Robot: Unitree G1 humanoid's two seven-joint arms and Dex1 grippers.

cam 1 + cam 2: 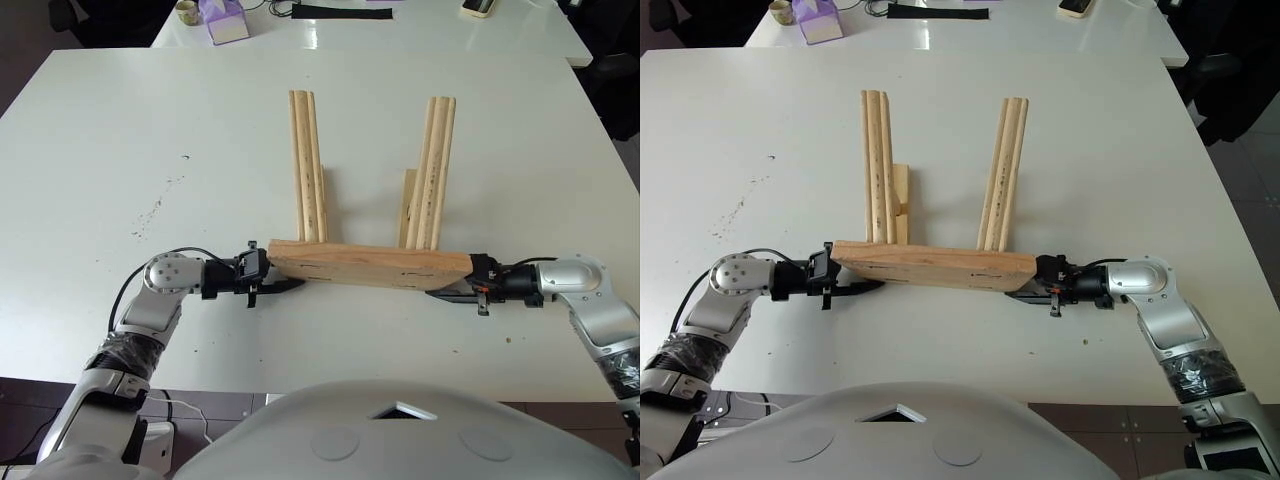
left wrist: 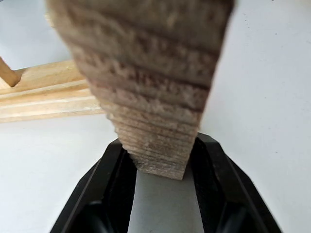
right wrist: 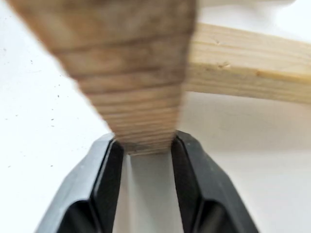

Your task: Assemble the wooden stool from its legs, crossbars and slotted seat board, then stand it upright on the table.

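Note:
The wooden stool lies on its side on the white table. Its seat board stands on edge nearest me, and two pairs of legs point away from me. A short crossbar shows beside one leg pair. My left gripper is shut on the board's left end, with black fingers on either side of the end grain. At the board's right end my right gripper is shut the same way, its fingers pressing the wood.
Dark specks mark the table left of the stool. A second table behind holds a purple box, a cup and a black strip. Open tabletop lies on both sides of the stool.

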